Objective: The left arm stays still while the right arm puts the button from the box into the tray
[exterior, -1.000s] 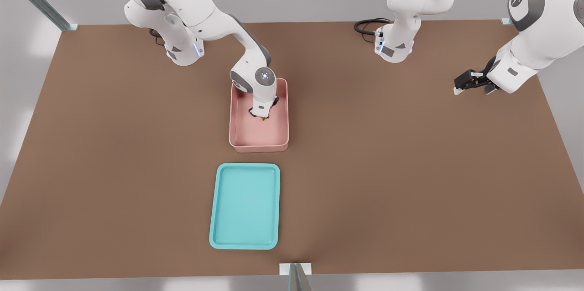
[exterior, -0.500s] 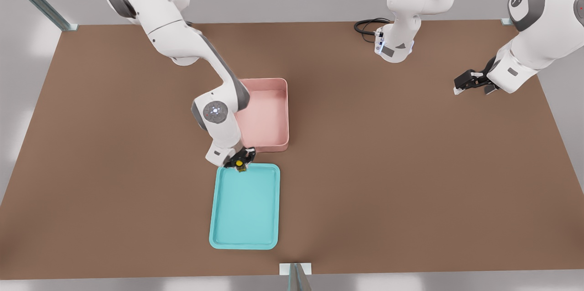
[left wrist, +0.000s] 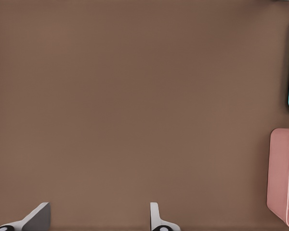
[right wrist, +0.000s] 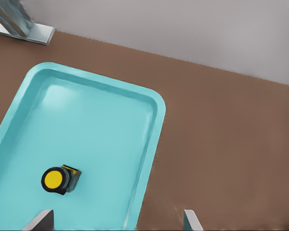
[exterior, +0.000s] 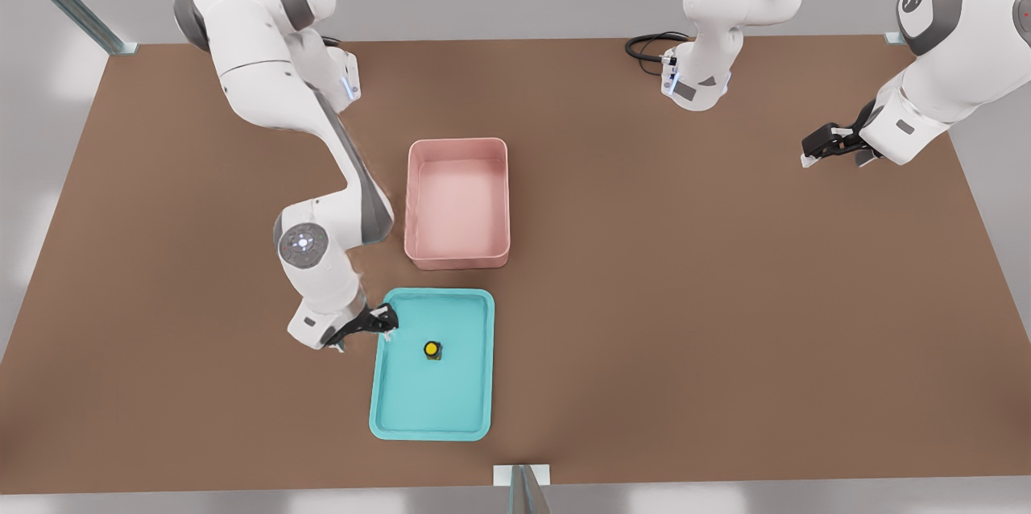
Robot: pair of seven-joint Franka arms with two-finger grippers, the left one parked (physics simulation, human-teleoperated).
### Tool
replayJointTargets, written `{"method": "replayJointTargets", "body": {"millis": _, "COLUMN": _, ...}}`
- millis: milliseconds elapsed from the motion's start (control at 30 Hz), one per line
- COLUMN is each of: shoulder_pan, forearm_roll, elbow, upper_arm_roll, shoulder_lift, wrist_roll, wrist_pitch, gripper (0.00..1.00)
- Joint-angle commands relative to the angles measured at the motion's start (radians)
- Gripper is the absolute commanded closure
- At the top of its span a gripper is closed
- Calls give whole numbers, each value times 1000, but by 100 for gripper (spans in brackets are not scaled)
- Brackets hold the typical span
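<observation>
Looking through the front view, I see the tiny yellow-capped push-button [exterior: 432,350] sitting inside the shallow turquoise rectangular tray [exterior: 475,385], apart from the black two-finger gripper [exterior: 385,323], which hangs over the tray's rim on the front view's left, fingers spread and holding nothing. Just beyond the tray stands the pale pink tall-walled plastic box [exterior: 457,256] on the brown table [exterior: 725,296].

From the right wrist view, I see the button [right wrist: 60,179] upright on the tray [right wrist: 154,125] floor, with both fingertips [right wrist: 41,222] wide apart.
</observation>
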Motion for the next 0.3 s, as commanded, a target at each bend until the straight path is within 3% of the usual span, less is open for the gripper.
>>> {"method": "replayJointTargets", "body": {"millis": 0, "shoulder_pan": -26, "forearm_roll": 6, "elbow": 17, "upper_arm_roll": -97, "shoulder_lift": -99, "wrist_roll": -306, "wrist_pitch": -633, "gripper": 0}}
{"method": "replayJointTargets", "body": {"millis": 67, "shoulder_pan": -69, "forearm_roll": 47, "elbow": 22, "upper_arm_roll": -103, "shoulder_lift": -290, "wrist_roll": -302, "wrist_pitch": -800, "gripper": 0}}
{"method": "replayJointTargets", "body": {"millis": 133, "shoulder_pan": -98, "forearm_roll": 49, "elbow": -18, "upper_arm_roll": -80, "shoulder_lift": -384, "wrist_roll": -222, "wrist_pitch": -835, "gripper": 0}}
{"method": "replayJointTargets", "body": {"millis": 267, "shoulder_pan": -98, "forearm_roll": 46, "elbow": -18, "upper_arm_roll": -80, "shoulder_lift": -389, "wrist_roll": -210, "wrist_pitch": -835, "gripper": 0}}
